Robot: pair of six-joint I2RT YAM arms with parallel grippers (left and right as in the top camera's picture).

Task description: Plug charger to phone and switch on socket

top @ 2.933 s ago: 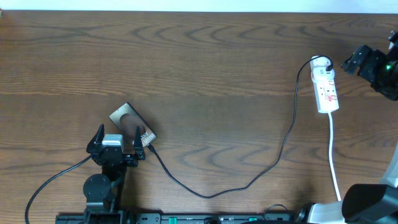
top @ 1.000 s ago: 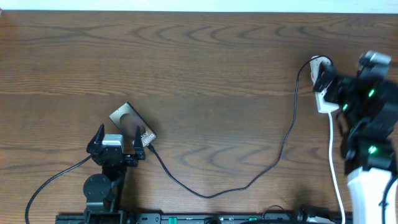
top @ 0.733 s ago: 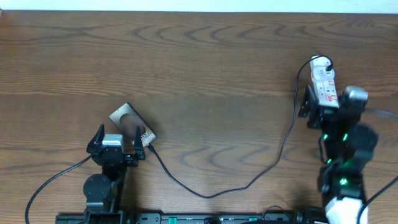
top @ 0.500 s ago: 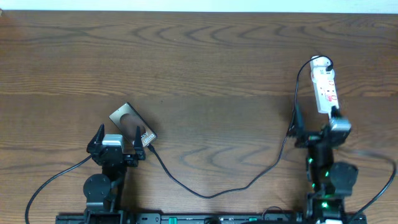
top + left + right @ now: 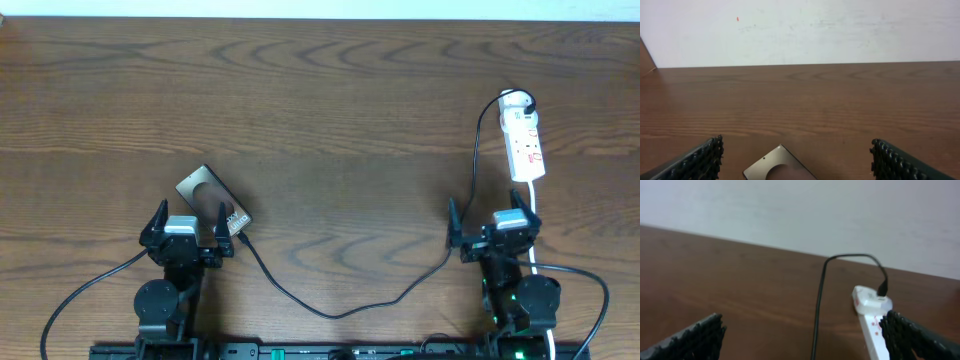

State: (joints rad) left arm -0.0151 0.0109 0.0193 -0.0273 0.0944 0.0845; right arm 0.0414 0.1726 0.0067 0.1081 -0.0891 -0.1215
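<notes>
My left hand (image 5: 190, 213) is spread wide and holds nothing, and the phone (image 5: 203, 189) lies flat just in front of it, its near part well below my fingers (image 5: 695, 162). My right hand (image 5: 489, 212) is spread wide and empty too, and the power strip (image 5: 525, 148) lies ahead of it, a little to its right. The black cable (image 5: 400, 293) runs from the far end of the strip, past the left side of my right hand, over to the phone. I cannot tell if its tip sits all the way in. If my left hand pushes forward, it will pass well above the phone. If my right hand catches the cable, it may drag the strip or tug the phone.
</notes>
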